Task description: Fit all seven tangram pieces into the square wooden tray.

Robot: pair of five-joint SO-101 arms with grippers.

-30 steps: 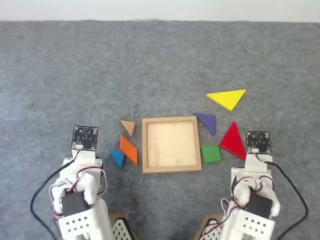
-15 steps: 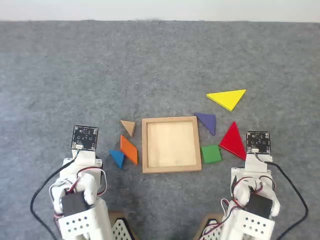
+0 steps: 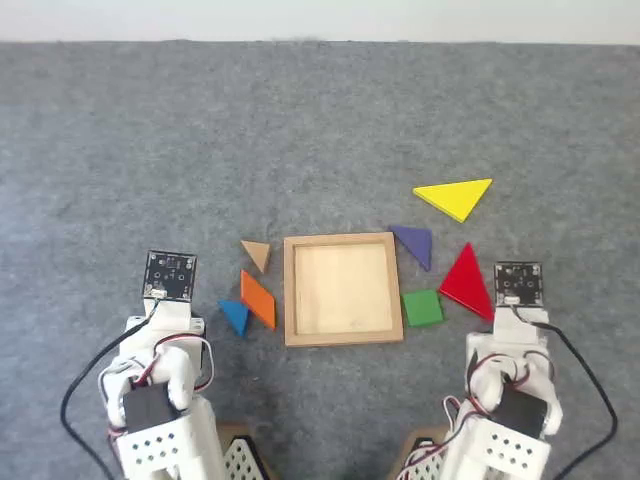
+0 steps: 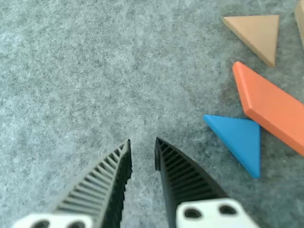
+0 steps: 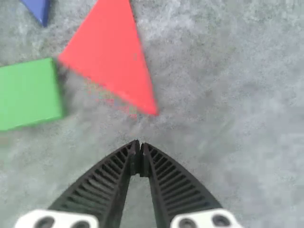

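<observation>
High view shows the right arm [image 3: 507, 385] shifted a little rightward since the earlier frame; all pieces stay in place. The left gripper [image 4: 142, 142], slightly open, hangs over fuzzy grey felt [image 3: 320, 130] near the flat blue triangle [image 3: 235, 316], orange parallelogram [image 3: 258, 299] and tan triangle [image 3: 257, 254]. The smooth square wooden tray [image 3: 344, 339] lies in the middle. To its right lie the green square [image 3: 422, 307], purple triangle [image 3: 415, 243], red triangle [image 3: 466, 282] and yellow triangle [image 3: 453, 195]. The right gripper [image 5: 139, 142] is closed, near the red triangle's corner.

High view: fixed, looking steeply down across the grey mat [image 3: 320, 120]. Left wrist view: close above the mat, facing down, sharing the blue triangle [image 4: 240, 142] and orange piece [image 4: 268, 107] with the high view. Right wrist view: equally close, sharing the red triangle [image 5: 111, 57] and green square [image 5: 28, 92].
</observation>
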